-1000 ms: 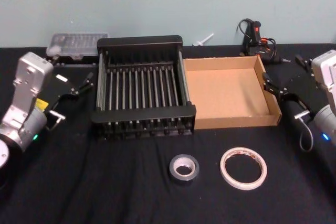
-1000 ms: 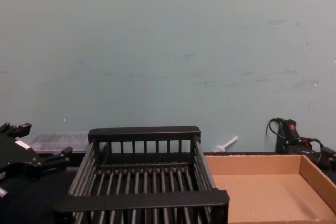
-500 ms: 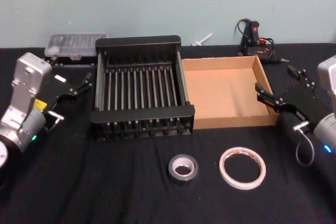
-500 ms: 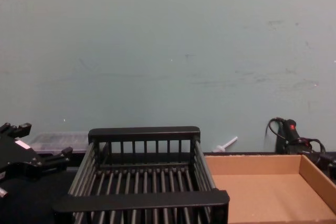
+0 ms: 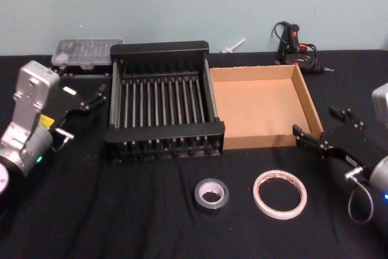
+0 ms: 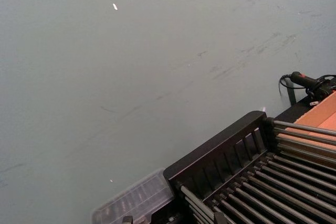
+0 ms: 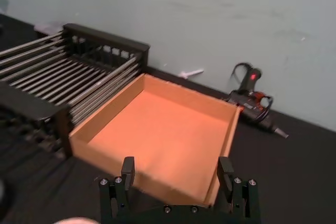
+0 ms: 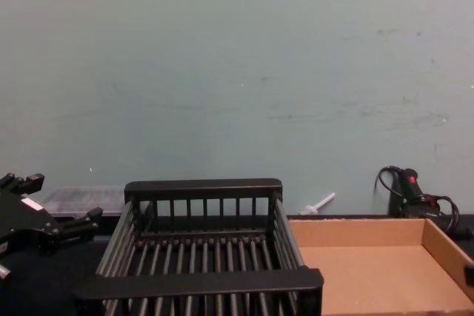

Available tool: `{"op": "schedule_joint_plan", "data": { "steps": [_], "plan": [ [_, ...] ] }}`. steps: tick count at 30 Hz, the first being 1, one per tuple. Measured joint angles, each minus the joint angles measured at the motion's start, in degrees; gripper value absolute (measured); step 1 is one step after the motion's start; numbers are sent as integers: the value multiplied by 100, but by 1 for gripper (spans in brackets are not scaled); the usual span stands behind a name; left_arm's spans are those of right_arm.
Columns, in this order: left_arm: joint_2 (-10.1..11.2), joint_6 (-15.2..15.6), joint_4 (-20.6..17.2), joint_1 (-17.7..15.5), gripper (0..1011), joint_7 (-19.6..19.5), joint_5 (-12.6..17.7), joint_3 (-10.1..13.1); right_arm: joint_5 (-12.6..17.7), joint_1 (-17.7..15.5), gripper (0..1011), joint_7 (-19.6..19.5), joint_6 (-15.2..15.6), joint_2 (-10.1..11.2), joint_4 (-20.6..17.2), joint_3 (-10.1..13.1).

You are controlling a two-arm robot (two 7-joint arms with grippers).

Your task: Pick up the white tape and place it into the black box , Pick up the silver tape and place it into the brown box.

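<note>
While a black cloth covers the tabletop (image 5: 121,210), a plain pale blue-green wall (image 5: 182,4), faintly scuffed, rises just behind its far edge. Along that far edge lie a clear plastic case (image 5: 86,51) toward the left corner, a small white stick (image 5: 234,46) near the middle, and a black glue gun (image 5: 293,42) with a red switch and looped cord toward the right.

At the middle of the tabletop the black box (image 5: 163,104) and the brown box (image 5: 262,106) stand side by side, touching along one wall, the black one on the left; both hold nothing. Nearer the front edge the silver tape (image 5: 211,193) lies flat before the seam between the boxes, and the white tape (image 5: 280,194) lies flat to its right, apart from it, before the brown box.

The right claw (image 5: 325,130) hovers by the brown box's front right corner, just beyond the white tape, its fingers (image 7: 127,169) spread wide and holding nothing; its wrist view looks across the brown box toward the wall. The left claw (image 5: 97,97) is parked near the left edge beside the black box, its fingers parted and gripping nothing.
</note>
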Motion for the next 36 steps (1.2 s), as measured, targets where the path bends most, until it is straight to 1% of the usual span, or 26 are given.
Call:
{"op": "schedule_joint_plan", "data": {
  "steps": [3,4,7,8,11,15,21,24,25,29,36],
  "plan": [
    [0,0,0,0,1001,0,0,0,57,-195,1002,105,155,72,-174,81],
    [0,0,0,0,1001,0,0,0,57,-195,1002,105,155,72,-174,81],
    [0,0,0,0,1001,0,0,0,121,-341,1002,222,368,140,-299,137],
    [0,0,0,0,1001,0,0,0,121,-341,1002,222,368,140,-299,137],
    [0,0,0,0,1001,0,0,0,160,-456,1002,353,567,202,-396,168],
    [0,0,0,0,1001,0,0,0,168,-551,1002,471,732,250,-478,182],
    [0,0,0,0,1001,0,0,0,221,-640,1002,558,1042,243,-567,216],
    [0,0,0,0,1001,0,0,0,245,-676,1002,593,1246,218,-607,239],
    [0,0,0,0,1001,0,0,0,245,-676,1002,593,1246,218,-607,239],
    [0,0,0,0,1001,0,0,0,249,-697,1002,624,1512,205,-656,255],
    [0,0,0,0,1001,0,0,0,151,-699,1002,672,1757,187,-680,244]
  ]
}}
